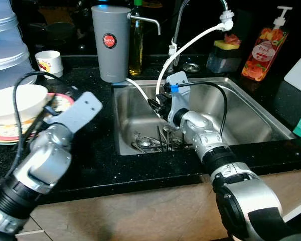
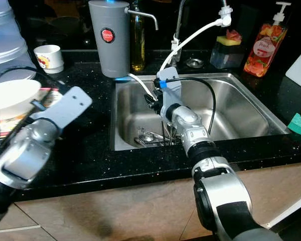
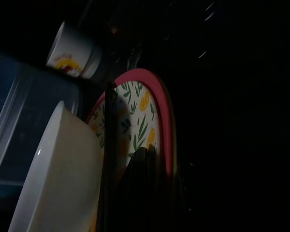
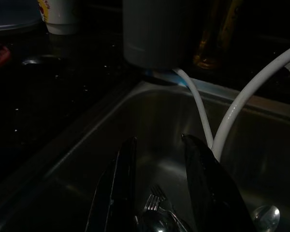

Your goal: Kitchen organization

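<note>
Black speckled stone surrounds a steel sink [image 1: 251, 118], where the right claw [image 4: 159, 193] is hanging spread above the cutlery [image 1: 158, 139] piled on the bottom, holding still. Next, it can stay there while the left claw works. The left claw [image 3: 130, 193] is moving over the table's plate [image 3: 145, 116], its fingers too dark to judge.

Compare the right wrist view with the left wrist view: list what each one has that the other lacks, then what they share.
Right wrist only: the sink, cutlery lying in it, two white hoses, the grey water filter, and the right hand, open above the cutlery. Left wrist only: the patterned plate and white bowl. Both: the small white cup and black counter.
</note>
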`<state>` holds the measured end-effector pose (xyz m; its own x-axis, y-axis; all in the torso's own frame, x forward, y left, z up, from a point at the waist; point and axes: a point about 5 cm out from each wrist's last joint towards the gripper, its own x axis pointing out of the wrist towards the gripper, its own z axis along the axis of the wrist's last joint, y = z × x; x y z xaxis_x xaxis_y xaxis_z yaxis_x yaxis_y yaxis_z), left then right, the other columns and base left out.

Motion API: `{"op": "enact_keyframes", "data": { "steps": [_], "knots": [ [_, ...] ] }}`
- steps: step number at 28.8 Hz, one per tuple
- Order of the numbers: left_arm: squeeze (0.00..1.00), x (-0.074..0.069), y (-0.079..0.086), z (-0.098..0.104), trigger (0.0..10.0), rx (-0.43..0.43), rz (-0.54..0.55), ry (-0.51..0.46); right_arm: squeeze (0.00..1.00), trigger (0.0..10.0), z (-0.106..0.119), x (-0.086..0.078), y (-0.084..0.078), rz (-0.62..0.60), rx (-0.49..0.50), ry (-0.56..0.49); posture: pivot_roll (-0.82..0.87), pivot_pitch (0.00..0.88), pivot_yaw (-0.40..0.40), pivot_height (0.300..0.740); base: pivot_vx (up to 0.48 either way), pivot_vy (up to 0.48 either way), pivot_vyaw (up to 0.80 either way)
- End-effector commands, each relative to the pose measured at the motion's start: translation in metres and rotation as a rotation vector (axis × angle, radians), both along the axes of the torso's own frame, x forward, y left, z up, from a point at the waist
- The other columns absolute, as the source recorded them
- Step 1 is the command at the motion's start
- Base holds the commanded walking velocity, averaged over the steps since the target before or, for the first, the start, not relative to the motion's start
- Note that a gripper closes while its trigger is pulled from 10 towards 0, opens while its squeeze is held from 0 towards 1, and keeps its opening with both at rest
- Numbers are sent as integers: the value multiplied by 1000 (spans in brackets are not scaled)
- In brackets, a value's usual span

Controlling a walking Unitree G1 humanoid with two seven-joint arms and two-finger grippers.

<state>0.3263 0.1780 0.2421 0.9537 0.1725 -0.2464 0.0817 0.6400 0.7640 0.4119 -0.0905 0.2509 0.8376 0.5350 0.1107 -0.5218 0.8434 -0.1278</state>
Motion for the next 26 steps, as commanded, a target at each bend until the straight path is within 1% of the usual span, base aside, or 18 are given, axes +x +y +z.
{"op": "enact_keyframes", "data": {
  "steps": [1,2,4,5,7,9,10,12,13,15,20,21,22,25,26],
  "knots": [
    [0,-5,-19,-33,0,-70,-90,200,0,10000,6,1,-2,-10,-3,-14,-8,116,-36,740,0,0,0],
    [0,-5,-19,-33,0,-70,-90,200,0,10000,6,1,-2,-10,-3,-14,-8,116,-36,740,0,0,0],
    [0,-7,-28,-35,0,-76,-124,206,0,10000,6,1,-2,-11,-2,-15,-7,116,-35,740,0,0,0],
    [0,-7,-28,-35,0,-76,-124,206,0,10000,6,1,-2,-11,-2,-15,-7,116,-35,740,0,0,0],
    [0,-12,-39,-37,0,-88,-171,220,0,10000,6,1,-2,-11,-1,-15,-6,116,-35,740,0,0,0],
    [0,-12,-39,-37,0,-88,-171,220,0,10000,6,1,-2,-11,-1,-15,-6,116,-35,740,0,0,0],
    [0,-13,-42,-37,0,-93,-186,224,0,10000,7,1,-2,-12,-1,-16,-6,116,-35,740,0,0,0],
    [0,-19,-55,-39,0,-110,-233,240,0,10000,7,1,-2,-13,0,-16,-5,117,-32,740,0,0,0],
    [0,-19,-55,-39,0,-110,-233,240,0,10000,7,1,-2,-13,0,-16,-5,117,-32,740,0,0,0],
    [0,-25,-65,-40,0,-131,-272,261,0,10000,7,1,-2,-15,2,-17,-4,117,-31,740,0,0,0],
    [0,-26,-67,-41,0,-128,-272,265,0,10000,7,1,-3,-16,1,-18,-4,117,-31,740,0,0,0],
    [0,-24,-62,-39,0,-114,-251,257,0,10000,7,1,-3,-15,0,-18,-4,117,-31,740,0,0,0],
    [0,-24,-62,-39,0,-114,-251,257,0,10000,7,1,-3,-15,0,-18,-4,117,-31,740,0,0,0],
    [0,-22,-54,-38,0,-92,-220,249,0,10000,7,1,-2,-14,1,-17,-2,116,-33,740,0,0,0],
    [0,-21,-47,-37,0,-74,-186,244,0,10000,7,1,-2,-13,4,-17,0,116,-32,740,0,0,0]
  ]
}}
